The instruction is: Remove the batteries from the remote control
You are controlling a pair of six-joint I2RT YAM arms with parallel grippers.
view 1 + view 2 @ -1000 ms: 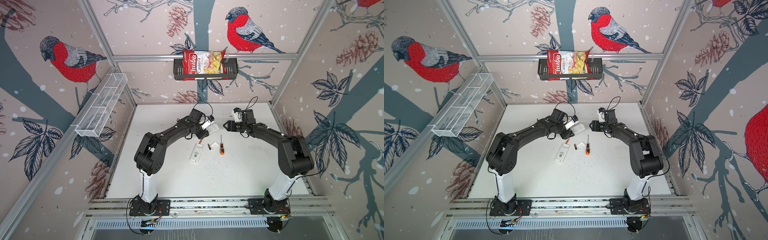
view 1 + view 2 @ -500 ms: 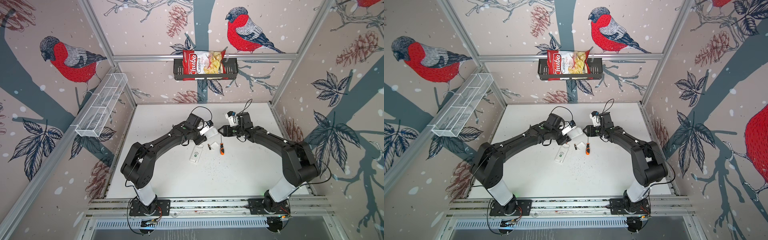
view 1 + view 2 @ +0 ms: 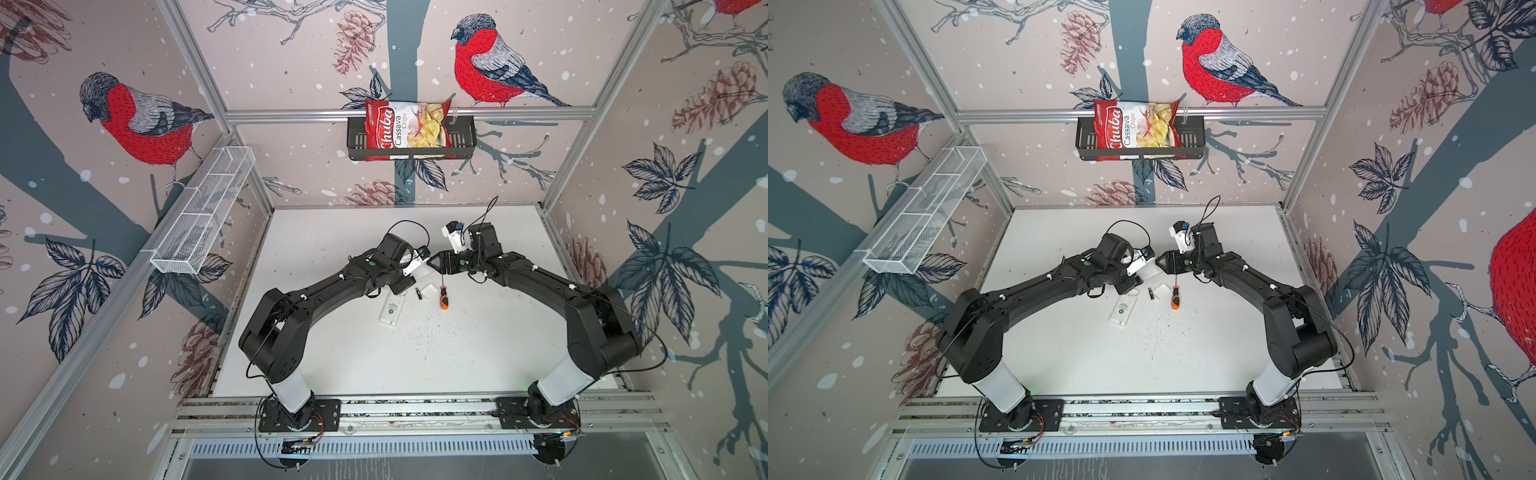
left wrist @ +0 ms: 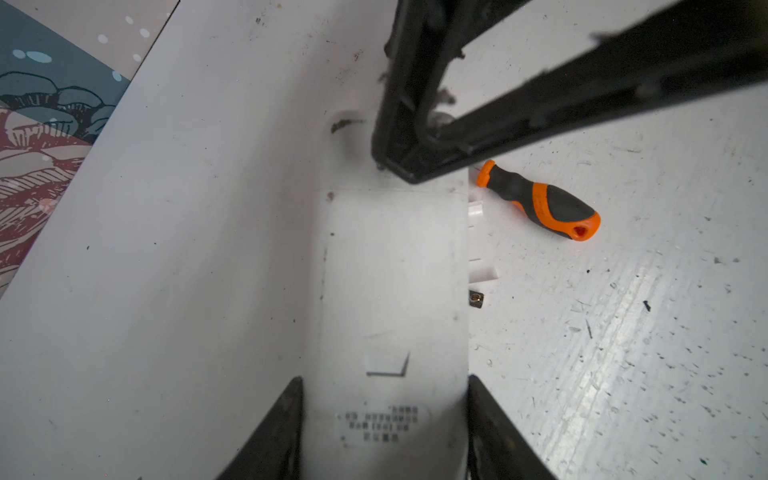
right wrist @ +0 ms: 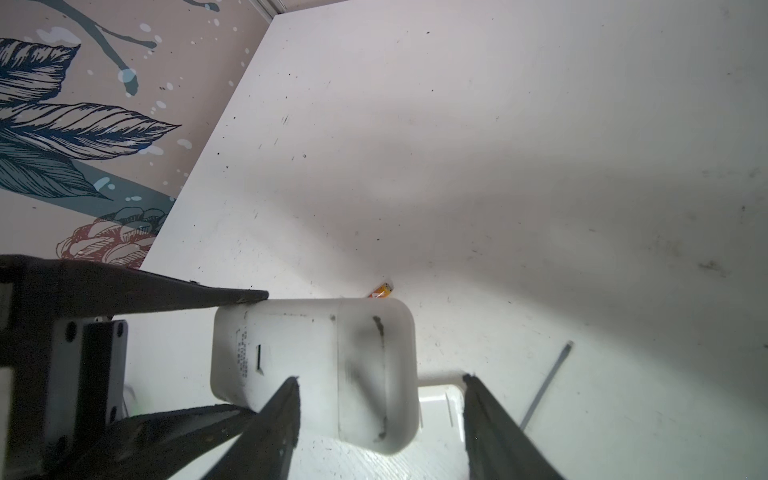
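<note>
1. Left gripper [image 4: 384, 380]: the fingers are closed on the two long sides of the held remote [image 4: 390, 291], a white one. It is lifted off the table [image 4: 166, 249]. Its back faces the wrist camera, with a printed label near the fingers.
2. Right gripper [image 5: 381, 378]: the fingers are spread apart at the free end of the held remote. One finger overlaps the remote's edge in the right wrist view and the other stands clear of it. It grips nothing.
3. In both top views the two grippers meet tip to tip above the middle of the table, with the held remote [image 3: 424, 271] between them.
4. Battery [image 3: 419, 294]: one dark cell with a copper end lies loose on the table just beside the white battery cover [image 3: 429, 289]. Another cell, an orange one, is visible on the table just past the held remote's edge. I cannot tell whether any sit inside the held remote.
5. Screwdriver [image 3: 443, 297]: it has an orange-and-black handle and lies on the table just right of the cover.
6. Second remote [image 3: 392, 309]: also white, it lies flat on the table near the battery, on the left arm's side.
</note>
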